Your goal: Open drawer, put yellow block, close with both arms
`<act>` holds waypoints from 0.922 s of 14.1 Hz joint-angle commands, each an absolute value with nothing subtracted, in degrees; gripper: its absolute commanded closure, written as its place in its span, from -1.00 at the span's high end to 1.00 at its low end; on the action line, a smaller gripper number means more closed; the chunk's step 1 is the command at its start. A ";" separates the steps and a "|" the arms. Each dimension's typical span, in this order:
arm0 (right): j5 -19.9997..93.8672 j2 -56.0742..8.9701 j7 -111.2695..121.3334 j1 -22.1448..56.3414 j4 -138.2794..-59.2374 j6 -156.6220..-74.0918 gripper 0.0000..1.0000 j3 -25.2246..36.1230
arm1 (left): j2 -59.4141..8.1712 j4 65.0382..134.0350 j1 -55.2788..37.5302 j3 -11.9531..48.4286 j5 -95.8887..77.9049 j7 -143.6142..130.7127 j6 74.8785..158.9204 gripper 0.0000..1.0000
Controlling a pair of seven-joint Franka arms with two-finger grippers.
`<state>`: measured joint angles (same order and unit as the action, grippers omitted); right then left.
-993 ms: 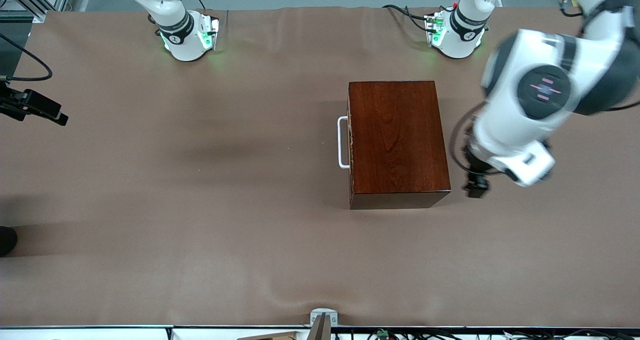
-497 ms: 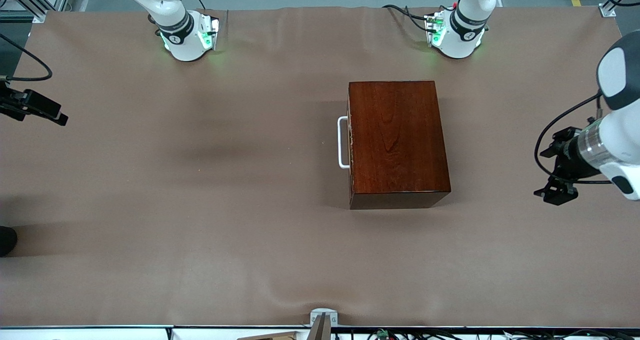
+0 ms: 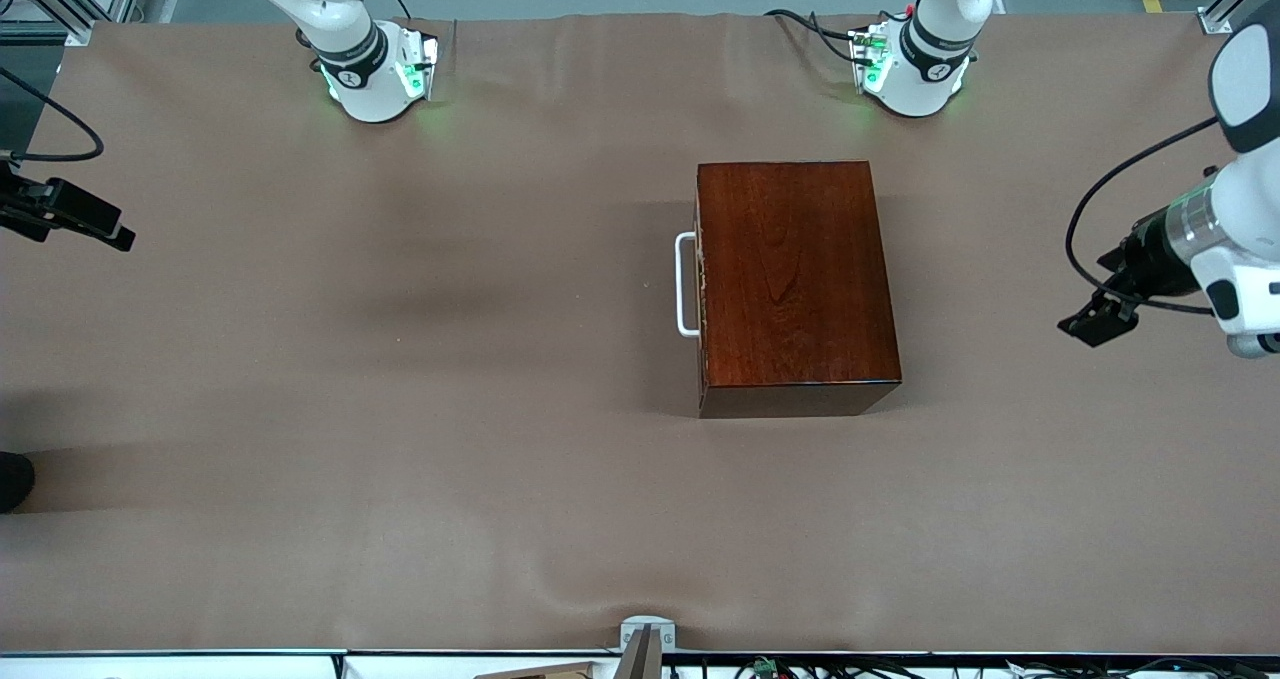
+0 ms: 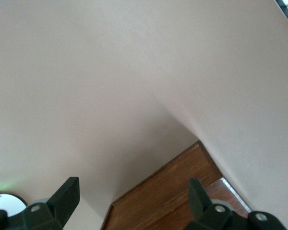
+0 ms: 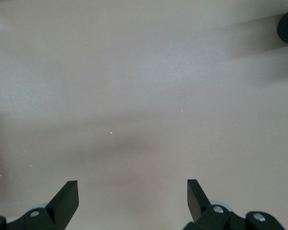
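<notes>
The drawer (image 3: 700, 284) sits fully shut in the wooden box (image 3: 795, 284), its white handle (image 3: 684, 284) facing the right arm's end of the desk (image 3: 400, 409). The yellow block is not visible; judged stowed inside. The left pincer (image 3: 1092, 321) hangs over bare desk at the left arm's end, spread wide, empty. The right pincer (image 5: 133, 201) hangs over bare desk near that arm's edge, spread wide, empty. Open room surrounds the box on every side.

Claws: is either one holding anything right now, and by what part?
Nothing is held. The left claw and the right claw are both open and empty.
</notes>
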<state>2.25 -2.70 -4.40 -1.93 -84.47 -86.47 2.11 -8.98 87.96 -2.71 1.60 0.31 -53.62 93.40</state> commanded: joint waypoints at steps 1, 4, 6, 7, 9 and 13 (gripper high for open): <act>2.99 -1.76 -4.75 -2.99 -84.55 -86.40 1.00 1.41 | -5.36 91.93 -2.11 1.93 -2.36 -49.84 95.10 1.00; 2.99 -1.76 -4.75 -3.08 -84.55 -86.48 1.00 1.41 | -3.35 92.89 -2.29 2.89 -2.72 -43.36 95.10 1.00; 2.99 -1.76 -4.75 -2.99 -84.55 -86.48 1.00 1.41 | -2.29 94.13 -2.20 4.04 -2.72 -37.64 95.10 1.00; 2.99 -1.76 -4.75 -2.99 -84.55 -86.48 1.00 1.41 | -1.85 94.13 -2.20 4.39 -2.72 -35.44 95.10 1.00; 2.99 -1.76 -4.75 -3.08 -84.55 -86.57 1.00 1.41 | -1.23 94.04 -2.20 4.48 -2.90 -29.30 95.01 1.00; 2.99 -1.76 -4.75 -2.99 -84.55 -86.49 1.00 1.41 | -0.18 93.08 -1.76 3.87 -4.57 -10.43 90.20 1.00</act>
